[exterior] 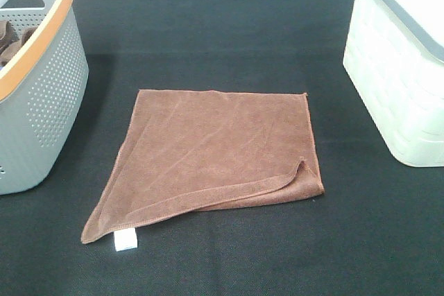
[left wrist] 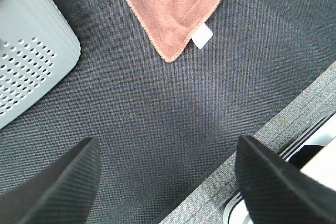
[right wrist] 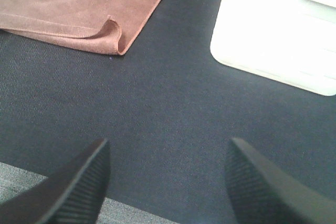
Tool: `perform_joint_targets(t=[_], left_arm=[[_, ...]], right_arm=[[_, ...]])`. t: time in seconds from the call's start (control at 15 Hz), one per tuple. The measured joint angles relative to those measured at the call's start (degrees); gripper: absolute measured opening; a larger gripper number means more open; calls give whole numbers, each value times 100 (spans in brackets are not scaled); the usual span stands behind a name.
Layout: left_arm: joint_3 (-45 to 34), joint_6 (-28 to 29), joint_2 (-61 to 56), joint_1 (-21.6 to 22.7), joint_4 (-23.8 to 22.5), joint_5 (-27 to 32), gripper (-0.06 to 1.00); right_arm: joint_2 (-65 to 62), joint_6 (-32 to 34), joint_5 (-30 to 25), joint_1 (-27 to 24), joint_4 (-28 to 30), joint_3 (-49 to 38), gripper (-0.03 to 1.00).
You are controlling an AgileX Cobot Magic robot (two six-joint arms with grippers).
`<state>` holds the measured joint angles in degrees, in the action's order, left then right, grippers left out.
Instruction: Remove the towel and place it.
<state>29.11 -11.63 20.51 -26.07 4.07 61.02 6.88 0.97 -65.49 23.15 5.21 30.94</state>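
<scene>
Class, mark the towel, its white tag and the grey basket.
towel [exterior: 215,147], exterior high view, middle of the cloth.
white tag [exterior: 125,240], exterior high view, tag's centre.
grey basket [exterior: 52,102], exterior high view, perforated side wall.

A plain brown towel [exterior: 215,154] with a white tag [exterior: 125,240] lies on the black mat [exterior: 222,25], left of it a grey basket [exterior: 41,102] dotted with holes (orange-rimmed), right of it a white bin [exterior: 395,81].
</scene>
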Motion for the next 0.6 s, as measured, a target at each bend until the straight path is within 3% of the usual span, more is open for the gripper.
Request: perform_joint_targets(t=[0.33,0.6], left_arm=[[0,-6,0,0,0,0,69],[0,-6,0,0,0,0,69]], right_arm=[[0,0,80,0,-57,-17,61],[0,-281,430,0,-670,-212,61]])
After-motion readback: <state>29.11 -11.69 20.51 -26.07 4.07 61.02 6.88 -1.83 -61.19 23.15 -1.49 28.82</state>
